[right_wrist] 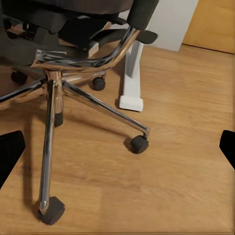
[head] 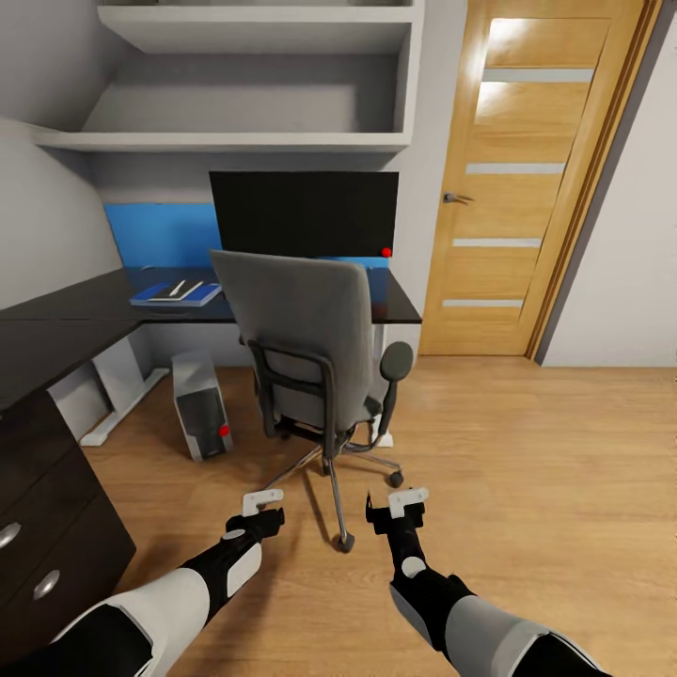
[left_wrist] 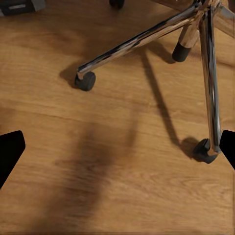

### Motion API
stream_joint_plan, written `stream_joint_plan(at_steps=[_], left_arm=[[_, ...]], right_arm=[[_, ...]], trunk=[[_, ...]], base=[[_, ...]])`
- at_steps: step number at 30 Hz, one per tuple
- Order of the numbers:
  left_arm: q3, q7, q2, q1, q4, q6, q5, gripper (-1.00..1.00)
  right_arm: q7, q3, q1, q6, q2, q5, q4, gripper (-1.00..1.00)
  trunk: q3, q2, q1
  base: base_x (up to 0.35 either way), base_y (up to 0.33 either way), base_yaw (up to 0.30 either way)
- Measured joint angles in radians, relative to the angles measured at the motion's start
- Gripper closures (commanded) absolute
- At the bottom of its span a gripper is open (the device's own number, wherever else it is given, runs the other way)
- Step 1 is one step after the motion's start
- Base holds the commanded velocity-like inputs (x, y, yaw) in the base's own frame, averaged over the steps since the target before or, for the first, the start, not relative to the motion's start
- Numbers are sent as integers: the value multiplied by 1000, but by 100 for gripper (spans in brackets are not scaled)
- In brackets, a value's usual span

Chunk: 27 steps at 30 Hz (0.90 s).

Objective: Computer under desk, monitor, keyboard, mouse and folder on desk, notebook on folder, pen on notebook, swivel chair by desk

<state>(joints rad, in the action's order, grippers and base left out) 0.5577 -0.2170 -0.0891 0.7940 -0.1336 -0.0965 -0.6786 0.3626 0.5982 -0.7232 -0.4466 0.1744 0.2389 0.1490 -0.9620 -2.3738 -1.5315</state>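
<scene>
The swivel chair stands in front of the desk, its back toward you and its star base on the wood floor, one castor lying between your two arms. Judged from the head view, the chair is already close against the desk, so that item looks near enough done; a small push may tidy it.

The monitor stands on the desk behind the chair back. The computer sits on the floor under the desk, red light showing. Both items pass.

The folder lies on the desk top to the left of the chair, no longer on the seat. A dark notebook rests on it, with a pale pen on top. The keyboard and mouse cannot be checked: the chair back hides the stretch of desk in front of the monitor. You should treat those two as unverified.

Your left gripper hangs low over the floor, short of the chair base. In the left wrist view its fingers sit at the far edges of the frame, spread wide, with bare floor and chrome legs between them. It holds nothing and touches nothing.

Your right gripper hangs level with it, right of the near castor. Its fingers are likewise spread wide and empty, facing the chair base and the desk's white foot.
</scene>
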Motion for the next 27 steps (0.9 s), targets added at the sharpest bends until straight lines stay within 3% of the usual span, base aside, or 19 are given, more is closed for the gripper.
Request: stream_joint_plan(at_steps=[9,23,27], left_arm=[[1,-6,-1,0,-2,4,3,-100],[-1,-7,-2,0,0,5,0,-100],[-2,-7,-29,1,77,2,-3,-100]], right_arm=[[2,-8,0,-4,0,14,2,-100],[1,-8,0,-6,0,13,-1,-100],[2,-12,2,-8,0,21,-27,-100]], trunk=[[28,63,35],[72,161,88],[85,189,104]], base=[[-17,0,0],[-293,0,0],[-54,0,0]])
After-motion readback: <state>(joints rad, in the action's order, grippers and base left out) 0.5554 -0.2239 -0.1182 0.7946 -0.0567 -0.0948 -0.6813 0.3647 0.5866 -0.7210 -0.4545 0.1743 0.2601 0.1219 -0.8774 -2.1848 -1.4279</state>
